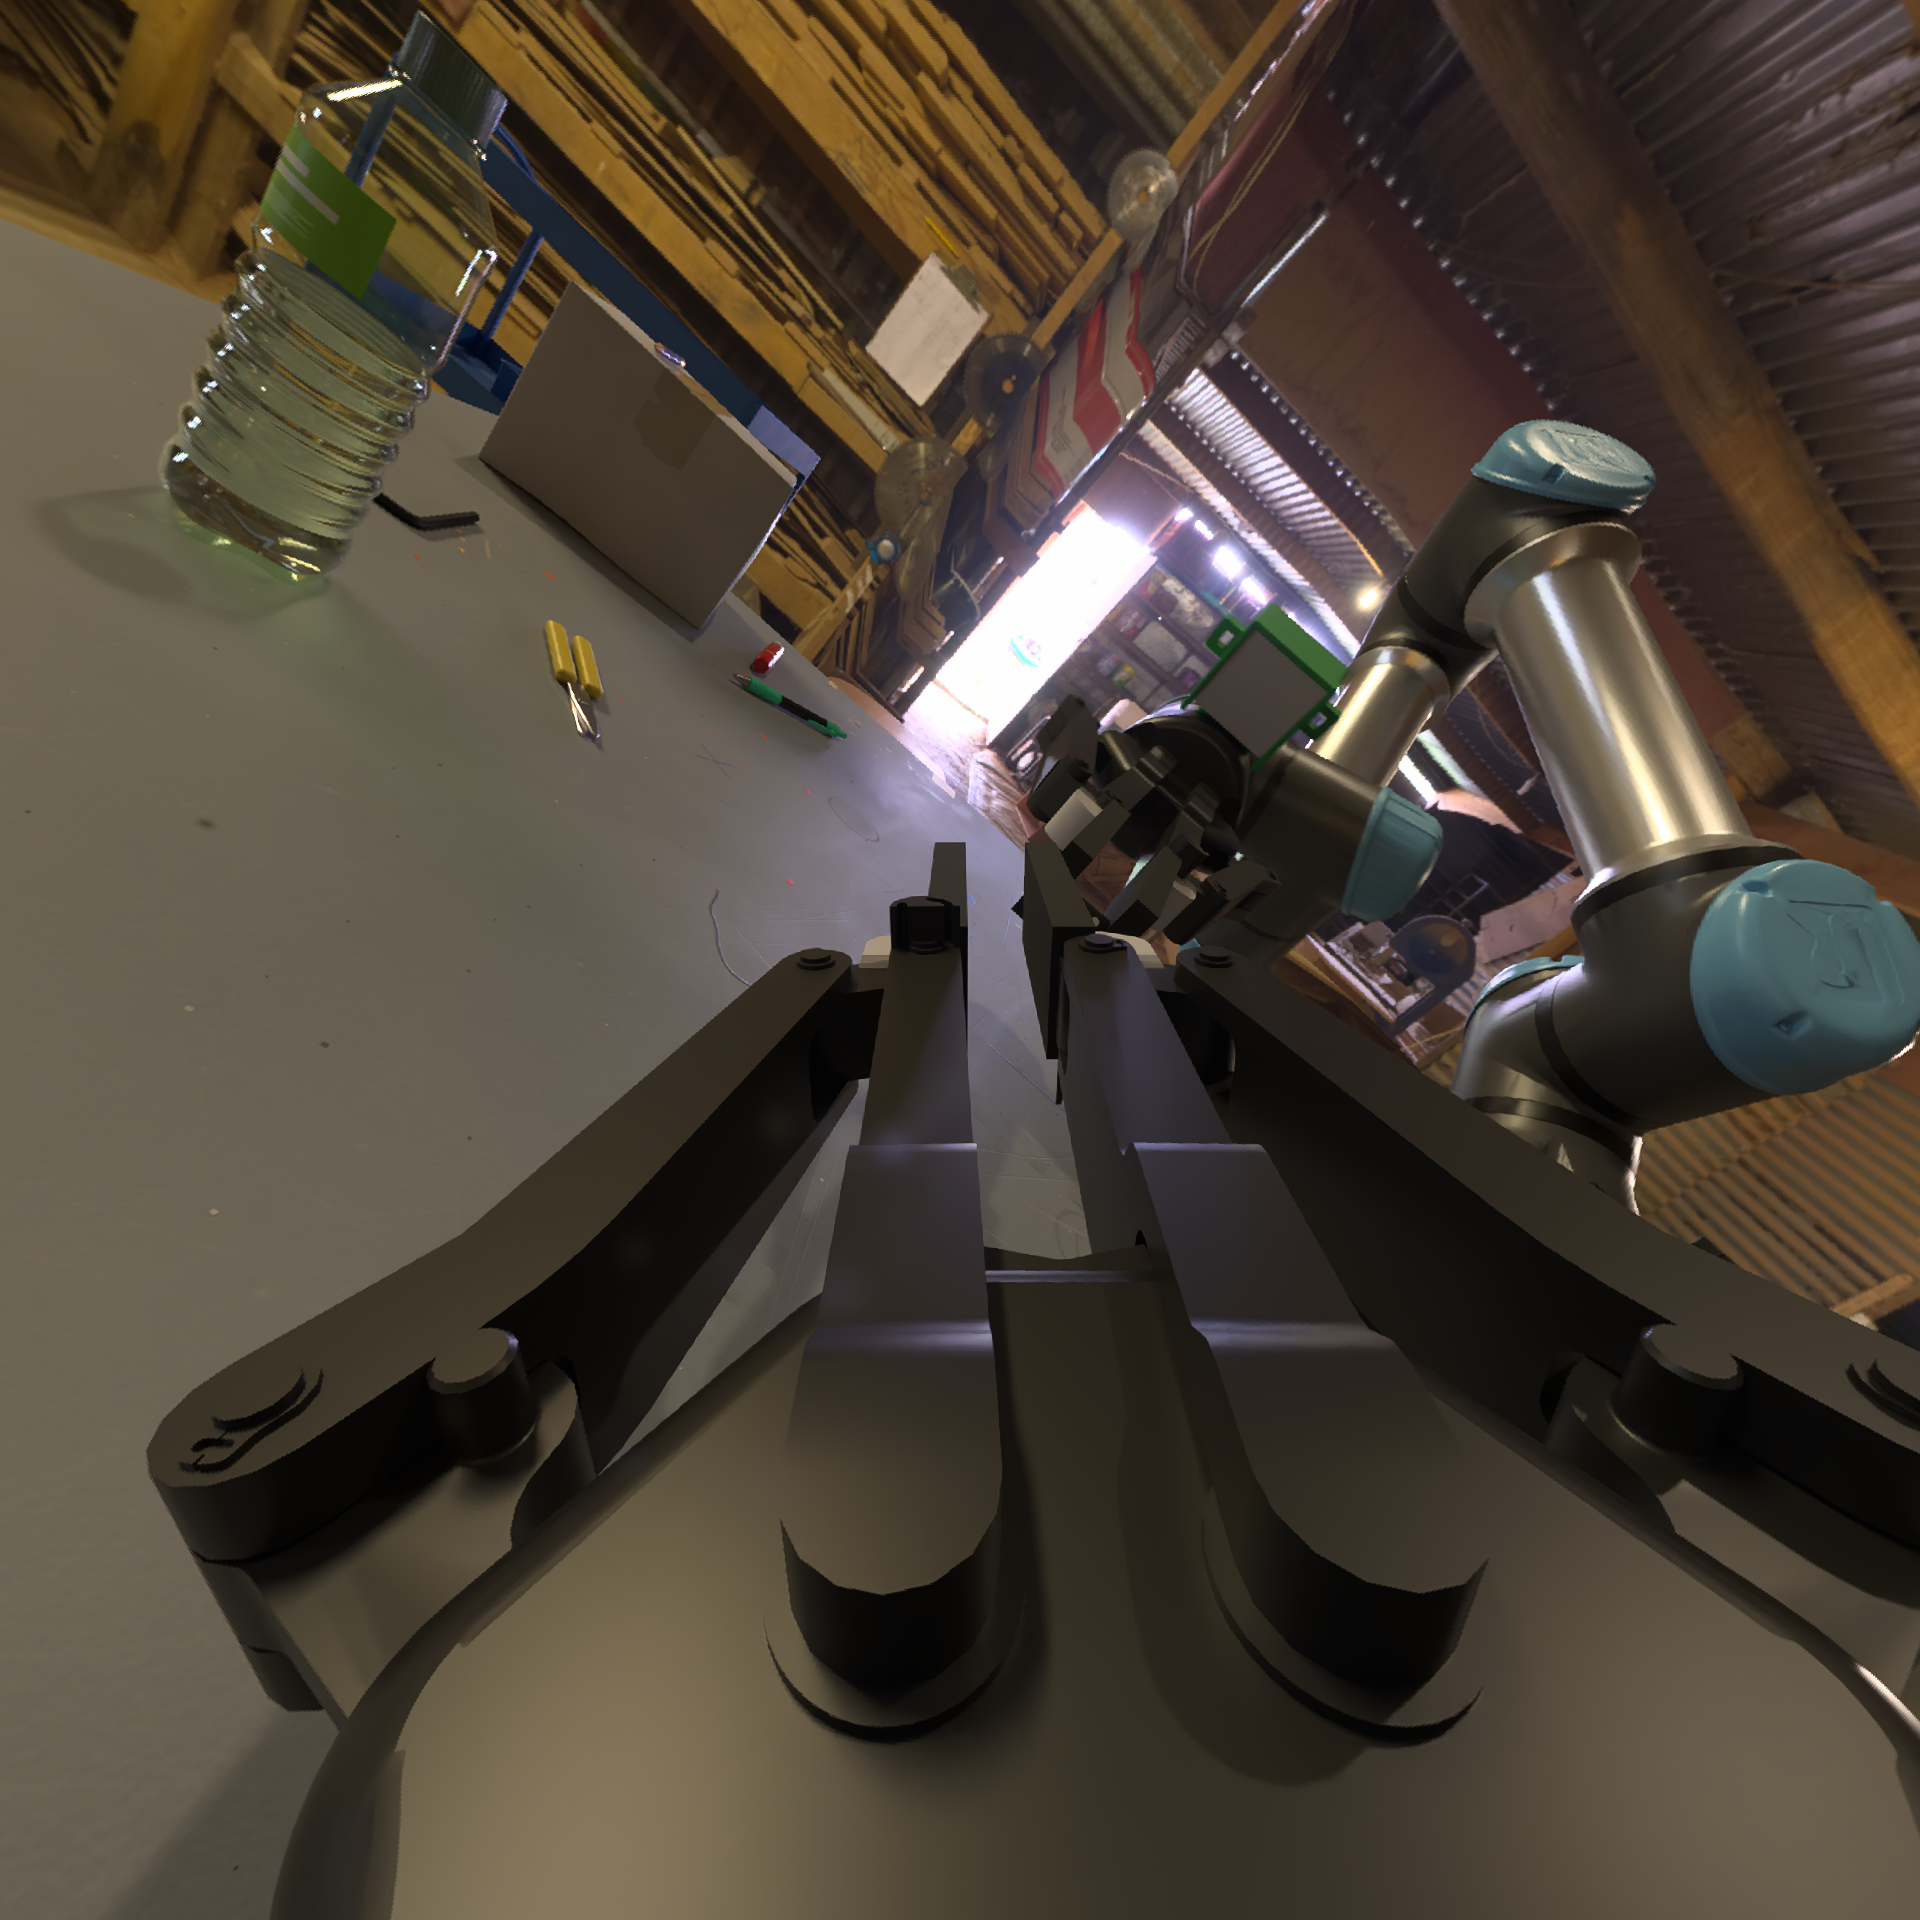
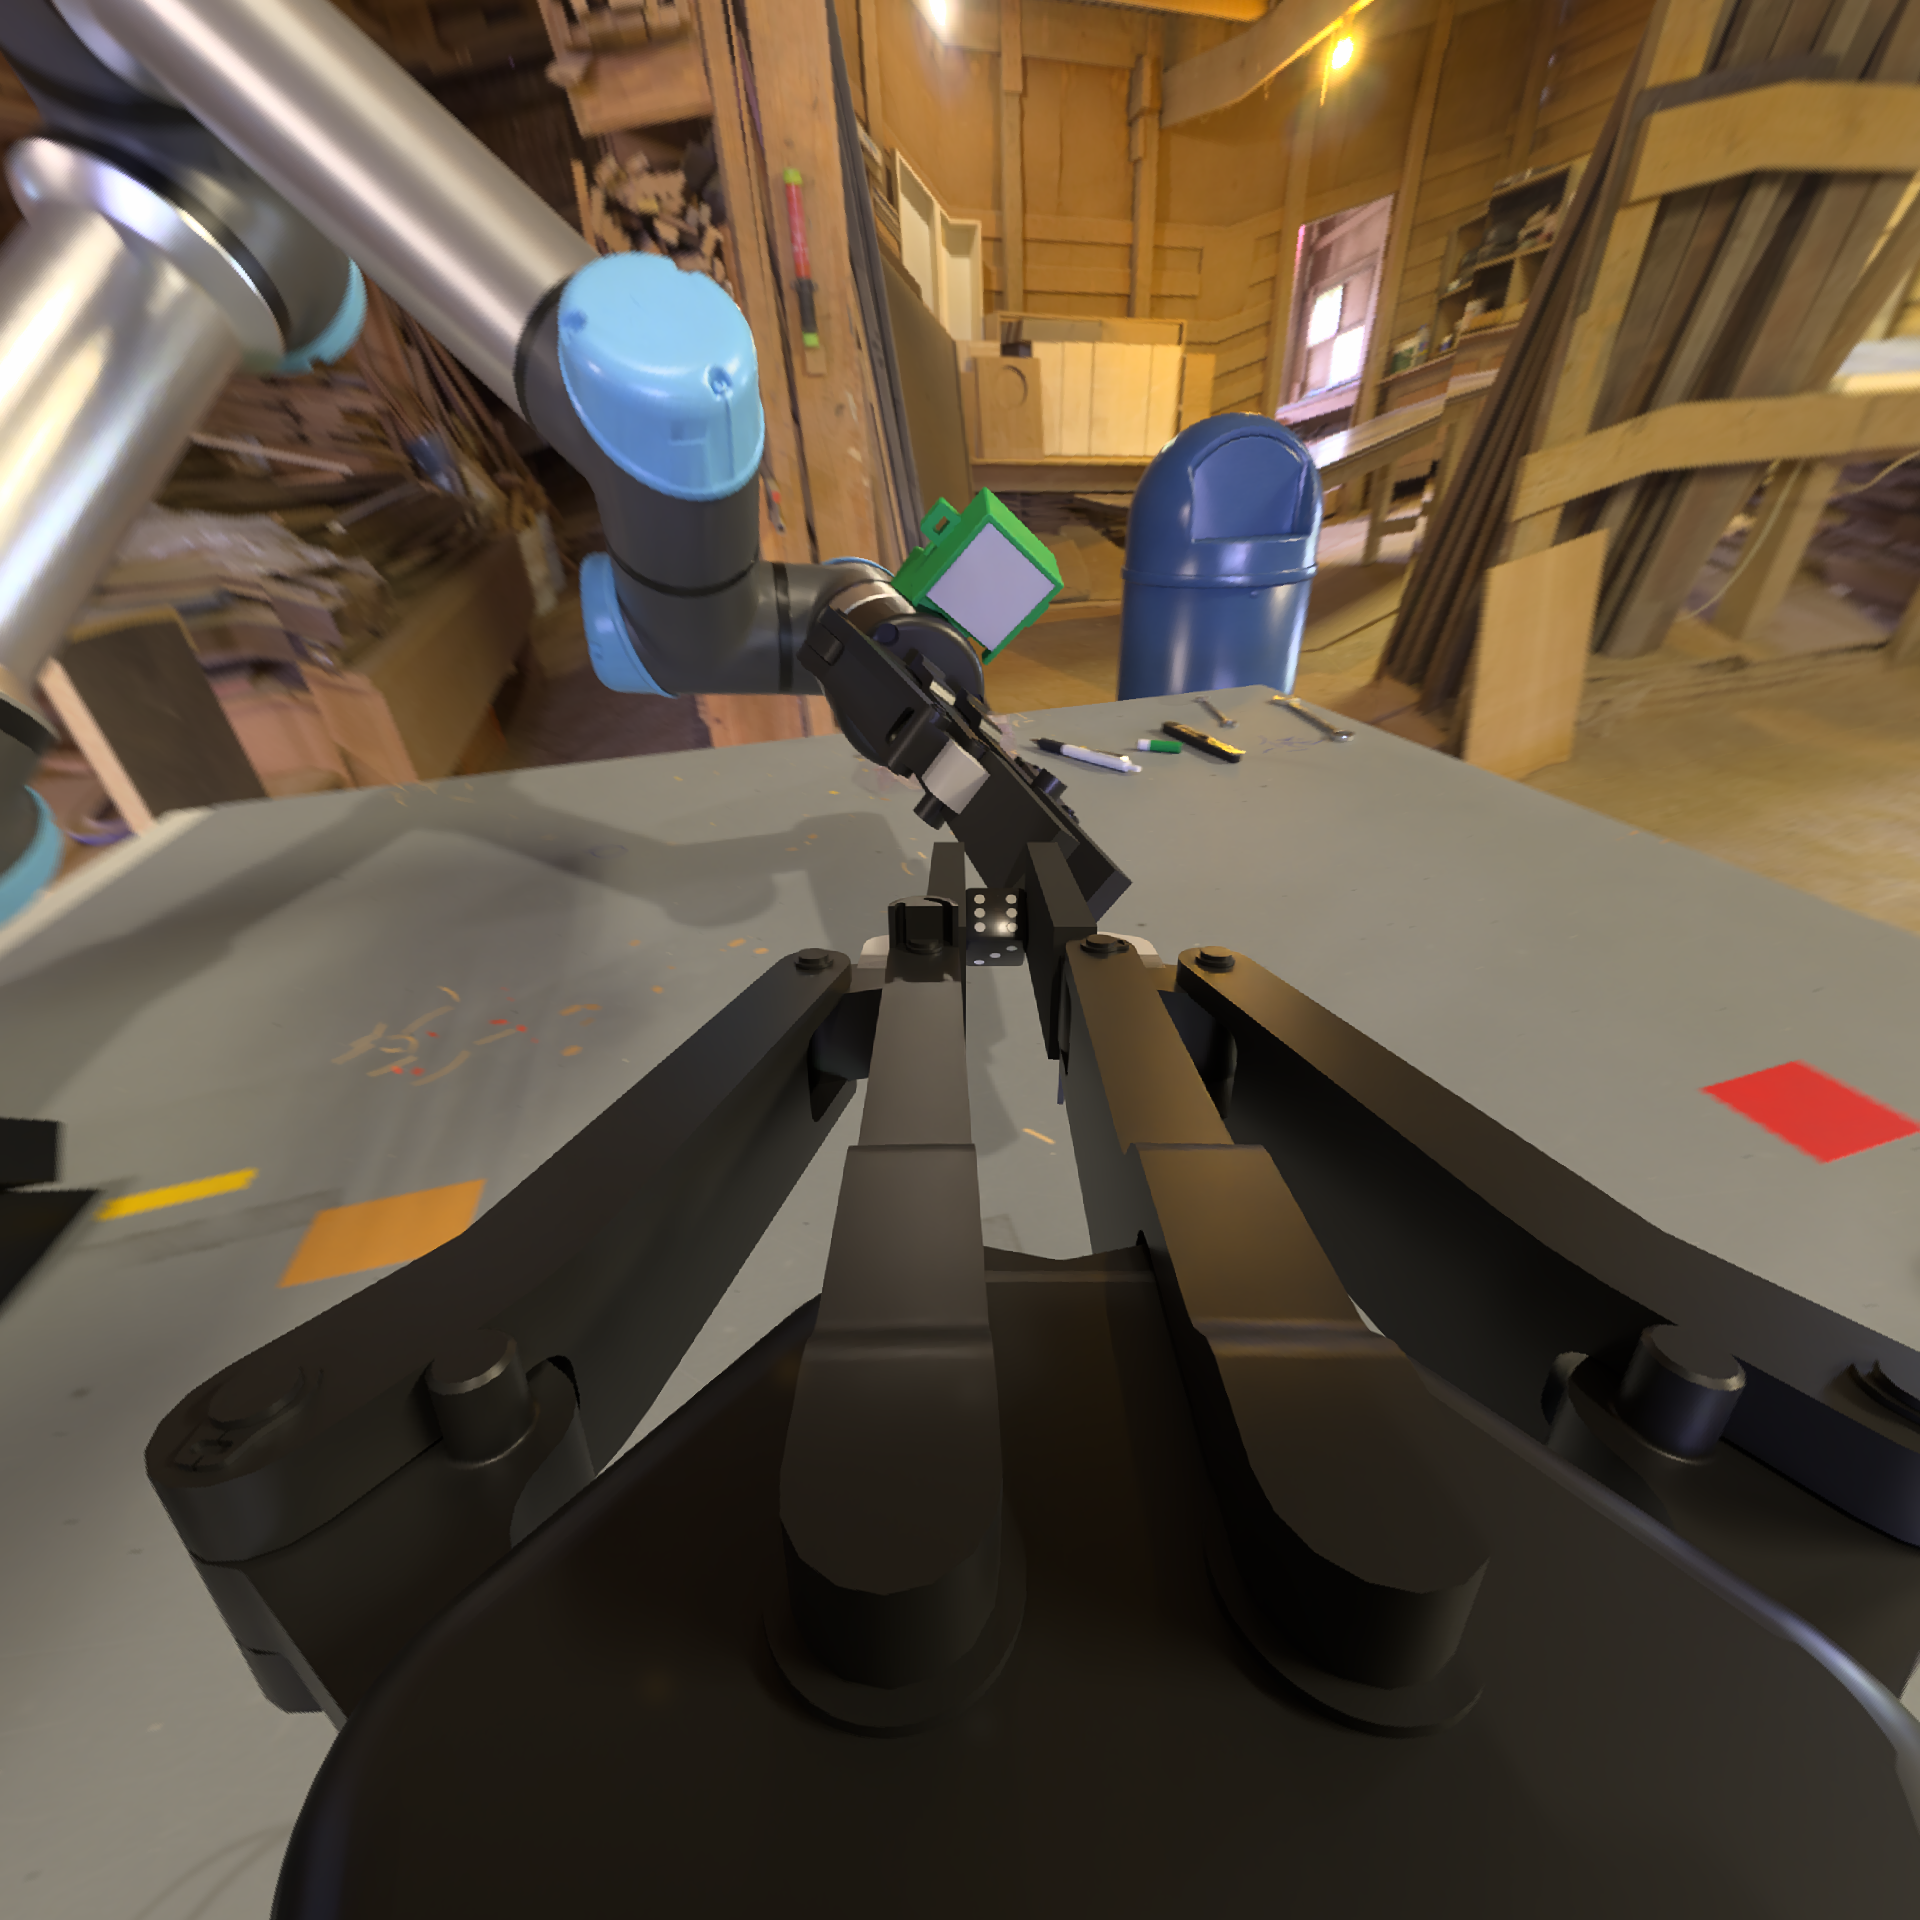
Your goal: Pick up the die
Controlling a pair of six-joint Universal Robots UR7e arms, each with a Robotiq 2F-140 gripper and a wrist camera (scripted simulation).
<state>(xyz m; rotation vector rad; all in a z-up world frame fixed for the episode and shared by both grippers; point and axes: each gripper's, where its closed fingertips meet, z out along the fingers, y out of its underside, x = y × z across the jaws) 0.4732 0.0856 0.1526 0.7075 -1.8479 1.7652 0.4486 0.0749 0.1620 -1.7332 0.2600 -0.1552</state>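
A black die (image 2: 995, 928) with white pips sits between the fingertips of my right gripper (image 2: 995, 920), which is shut on it just over the grey table (image 2: 1455, 935). I cannot tell whether the die touches the table. My left gripper (image 1: 992, 883) is closed to a narrow gap with nothing between its fingers. It shows in the right wrist view (image 2: 1039, 831), angled down right behind the die. The right gripper's body (image 1: 1122, 821) shows close beside the left fingertips. The die is hidden in the left wrist view.
A clear bottle (image 1: 312, 343), a grey box (image 1: 644, 457), a pair of yellow-handled pliers (image 1: 577, 665) and a green pen (image 1: 795, 707) lie on the table. Pens (image 2: 1091, 756) and wrenches (image 2: 1311, 717) lie near the far edge. A blue bin (image 2: 1221, 551) stands beyond it.
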